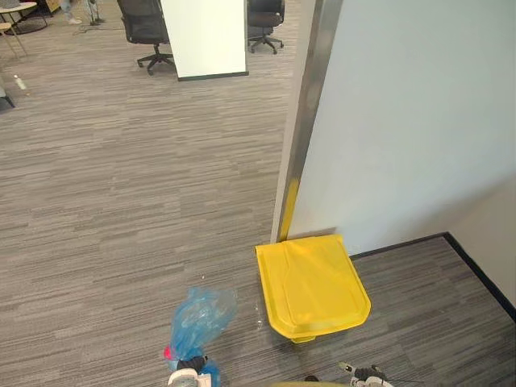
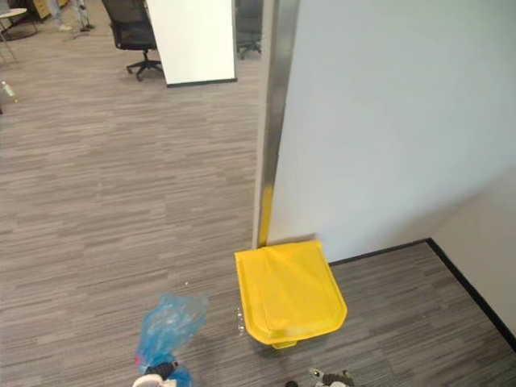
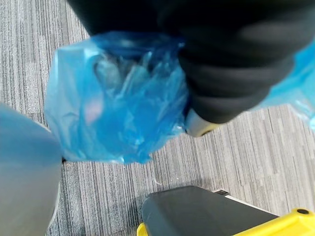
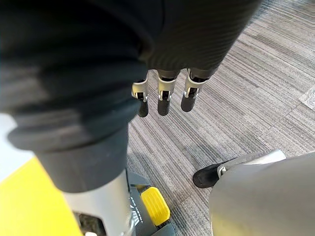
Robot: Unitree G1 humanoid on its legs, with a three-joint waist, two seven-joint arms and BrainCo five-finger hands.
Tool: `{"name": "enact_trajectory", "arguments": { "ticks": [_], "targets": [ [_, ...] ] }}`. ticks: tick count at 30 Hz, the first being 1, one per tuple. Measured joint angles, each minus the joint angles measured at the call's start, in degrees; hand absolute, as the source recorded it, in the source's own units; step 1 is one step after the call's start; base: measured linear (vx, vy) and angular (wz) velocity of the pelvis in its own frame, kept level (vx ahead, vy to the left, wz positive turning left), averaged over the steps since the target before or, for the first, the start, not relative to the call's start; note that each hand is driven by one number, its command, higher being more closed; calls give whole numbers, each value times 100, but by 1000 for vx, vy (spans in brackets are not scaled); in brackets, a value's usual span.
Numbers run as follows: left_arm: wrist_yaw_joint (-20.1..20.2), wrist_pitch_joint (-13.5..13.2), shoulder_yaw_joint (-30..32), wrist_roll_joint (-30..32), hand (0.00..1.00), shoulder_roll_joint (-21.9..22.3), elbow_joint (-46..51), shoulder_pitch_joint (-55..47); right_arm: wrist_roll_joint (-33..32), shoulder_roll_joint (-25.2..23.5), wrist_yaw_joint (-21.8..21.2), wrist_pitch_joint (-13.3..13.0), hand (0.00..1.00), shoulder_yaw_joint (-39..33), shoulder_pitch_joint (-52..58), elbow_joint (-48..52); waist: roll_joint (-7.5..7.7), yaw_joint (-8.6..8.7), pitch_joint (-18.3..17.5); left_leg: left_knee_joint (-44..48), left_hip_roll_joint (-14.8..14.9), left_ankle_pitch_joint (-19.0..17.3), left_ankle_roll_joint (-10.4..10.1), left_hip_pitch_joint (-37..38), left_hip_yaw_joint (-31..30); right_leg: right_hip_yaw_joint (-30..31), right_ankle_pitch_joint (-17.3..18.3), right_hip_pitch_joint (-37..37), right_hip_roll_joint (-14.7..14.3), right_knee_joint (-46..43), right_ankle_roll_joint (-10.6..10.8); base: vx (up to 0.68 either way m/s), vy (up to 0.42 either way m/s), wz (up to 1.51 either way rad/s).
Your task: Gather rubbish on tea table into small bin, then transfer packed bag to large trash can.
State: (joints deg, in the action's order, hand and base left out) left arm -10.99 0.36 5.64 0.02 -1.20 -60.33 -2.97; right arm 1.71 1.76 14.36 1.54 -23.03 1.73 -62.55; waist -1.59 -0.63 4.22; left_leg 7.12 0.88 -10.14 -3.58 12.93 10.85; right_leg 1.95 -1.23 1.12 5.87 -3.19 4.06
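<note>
The left hand (image 1: 187, 374) sits at the 6 o'clock edge of the head views with the blue bag (image 1: 198, 316) bunched against it and rising toward 12; how it grips I cannot tell, since the bag hides it in the wrist view. The bag is thin, crinkled, translucent plastic, soft and shapeless, with something red at its neck; the large trash can (image 1: 313, 284) stands at about 2 o'clock from that hand, near but apart, its yellow lid (image 2: 289, 289) down. The lid is smooth hard plastic, rounded at the near end, its long axis running 12 to 6 toward the pale wall (image 1: 403, 121); the right hand (image 4: 165, 100) hangs relaxed and empty, nearer the can, which lies at its 11 o'clock. A yellow pedal (image 4: 155, 205) shows below that hand; I judge the lid must open before the bag can go in; ribbed grey carpet (image 1: 121, 201) lies all round.
</note>
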Motion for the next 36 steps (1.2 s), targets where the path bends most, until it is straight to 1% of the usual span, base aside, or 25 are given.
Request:
{"name": "enact_trajectory", "arguments": {
  "ticks": [3,9,10,12,15,16,17,18,19,20,22,26,29,33,36],
  "targets": [
    [1,-2,9,7,100,31,25,2,2,-4,6,0,0,103,5,77,-33,1,24,-1,37,0,0,13,90,14,2,-62,-44,-98,1,-69,-54,-8],
    [-1,-6,24,40,100,42,213,-11,7,-86,22,0,0,183,-60,118,33,-58,154,-18,82,-3,2,-6,352,175,7,-250,-127,-198,8,-84,-60,-20],
    [-1,-6,39,41,100,48,239,-23,9,-90,23,0,0,187,-57,130,33,-89,154,-20,101,-22,28,-42,383,176,11,-320,-145,-221,14,-126,-79,-22],
    [-2,-6,202,43,100,92,244,-9,13,-122,27,1,0,188,-44,203,33,-92,161,-27,163,-85,15,-80,435,168,23,-391,-206,-231,29,-145,-95,-11],
    [-2,-7,227,44,100,104,262,-8,14,-127,27,2,0,194,-42,210,37,-110,167,-82,192,-106,-3,-82,453,158,39,-435,-242,-227,34,-97,-59,-5],
    [-3,-7,229,44,100,139,284,-7,13,-130,26,2,0,196,-38,232,1,-111,180,-108,242,-175,18,-84,459,144,36,-460,-294,-227,31,-134,-65,-2],
    [-2,-7,232,47,100,181,313,-10,14,-121,26,2,0,196,-35,287,-40,-115,169,-132,323,-282,12,-89,463,100,16,-509,-366,-238,4,-126,-62,2],
    [-3,-8,235,47,100,195,342,-13,14,-120,27,0,0,194,-26,307,-51,-123,183,-185,358,-314,23,-91,475,87,-4,-512,-406,-234,-17,-136,-52,7],
    [-2,-10,235,48,100,184,356,-18,16,-127,30,1,0,193,7,306,-35,-131,190,-265,375,-319,23,-82,483,54,-42,-520,-427,-210,-27,-161,-61,4],
    [-3,-10,236,48,100,169,369,-20,41,-137,29,2,0,195,17,306,-4,-156,181,-289,377,-314,18,-99,503,45,-102,-507,-432,-118,-84,-172,-59,-4],
    [-4,-10,238,48,100,171,373,-37,43,-128,28,1,0,196,49,308,-4,-219,169,-288,380,-321,9,-110,588,93,-185,-501,-440,-12,-47,-121,-44,-23],
    [-3,-7,241,47,100,160,363,-52,41,-122,29,1,0,191,46,317,-9,-233,147,-312,380,-279,-31,-198,578,104,-383,-501,-448,256,-78,-37,-32,-9],
    [-3,-7,241,47,100,160,348,-50,43,-122,29,3,0,181,51,312,-1,-233,127,-442,385,-174,-53,-183,534,19,-452,-485,-450,326,-88,29,-27,11],
    [-3,-7,238,48,100,159,322,-57,48,-105,29,8,0,174,55,294,-4,-229,128,-500,401,-161,-63,-72,447,-54,-474,-316,-468,455,-82,64,4,10],
    [-3,-7,234,48,100,132,295,-54,53,-109,29,9,0,175,53,282,28,-230,92,-502,400,-162,-64,-60,445,-56,-478,-288,-474,484,-76,58,19,1]
  ]
}}
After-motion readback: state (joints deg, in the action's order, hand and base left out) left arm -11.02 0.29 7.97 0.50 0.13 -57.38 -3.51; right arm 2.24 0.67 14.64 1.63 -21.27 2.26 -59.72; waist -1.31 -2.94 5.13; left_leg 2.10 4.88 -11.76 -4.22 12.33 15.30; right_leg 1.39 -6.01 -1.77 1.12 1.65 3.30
